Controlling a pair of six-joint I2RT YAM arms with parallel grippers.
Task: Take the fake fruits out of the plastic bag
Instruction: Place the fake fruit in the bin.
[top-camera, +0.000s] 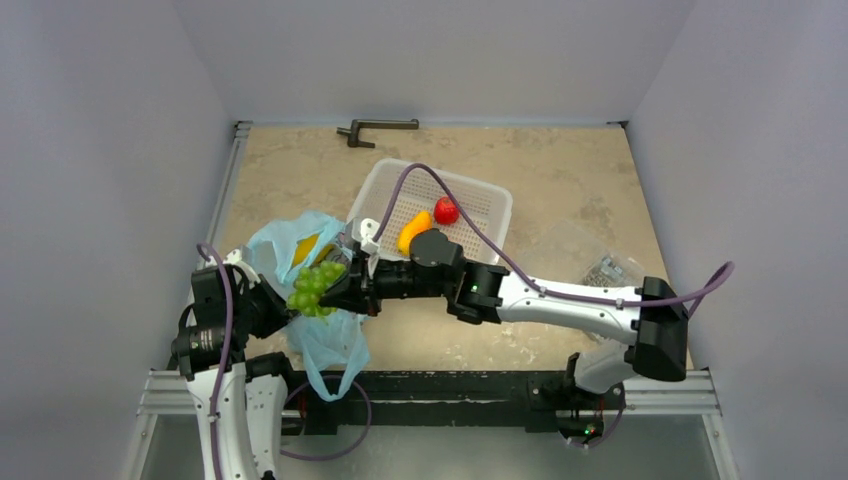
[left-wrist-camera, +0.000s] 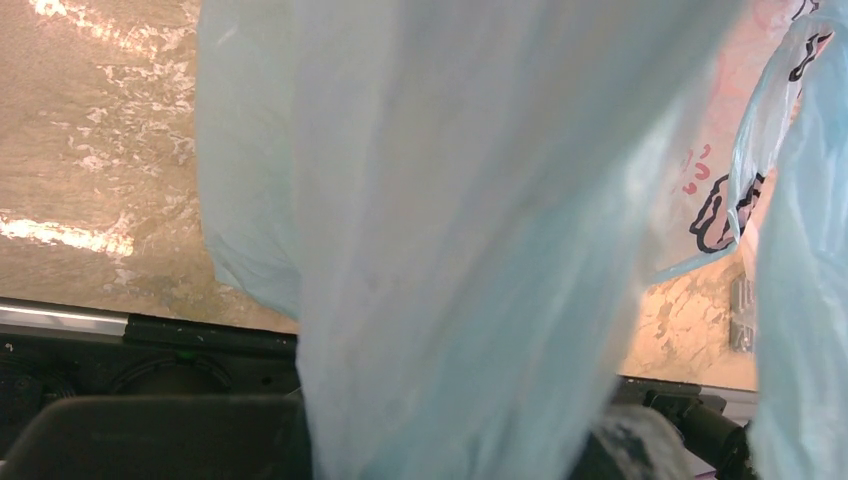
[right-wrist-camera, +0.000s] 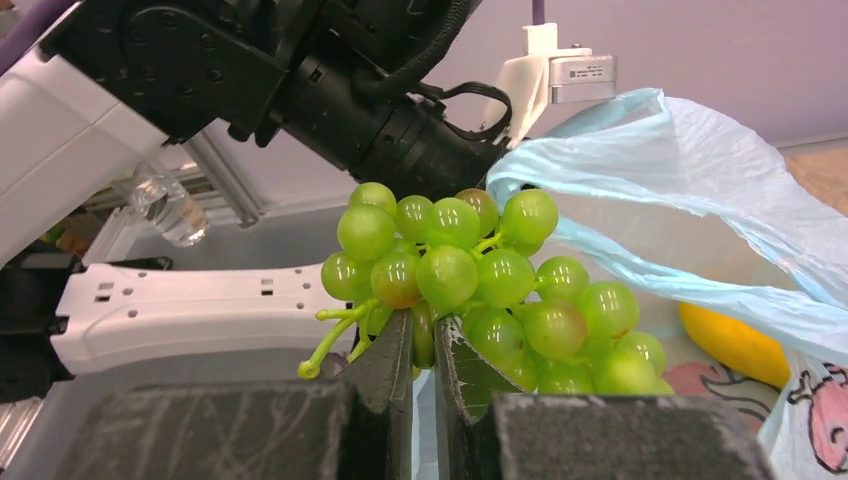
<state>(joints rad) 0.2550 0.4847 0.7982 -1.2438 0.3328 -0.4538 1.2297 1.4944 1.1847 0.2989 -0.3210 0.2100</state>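
The light blue plastic bag (top-camera: 330, 340) lies at the near left of the table. My right gripper (top-camera: 338, 291) is shut on the green grape bunch (top-camera: 315, 288) and holds it at the bag's mouth; in the right wrist view the grape bunch (right-wrist-camera: 470, 280) is pinched between the fingers (right-wrist-camera: 392, 360). A yellow fruit (top-camera: 306, 249) sits inside the bag, also in the right wrist view (right-wrist-camera: 735, 342). My left gripper (top-camera: 272, 310) is at the bag's left edge, and in the left wrist view the bag (left-wrist-camera: 450, 250) covers its fingertips. An orange-yellow fruit (top-camera: 414, 231) lies in the white basket (top-camera: 480, 195).
A small red fruit (top-camera: 446, 211) lies in the basket beside the orange-yellow one. A clear box of metal parts (top-camera: 600, 268) sits at the right. A dark metal bracket (top-camera: 375, 129) lies at the far edge. Grey walls enclose the table.
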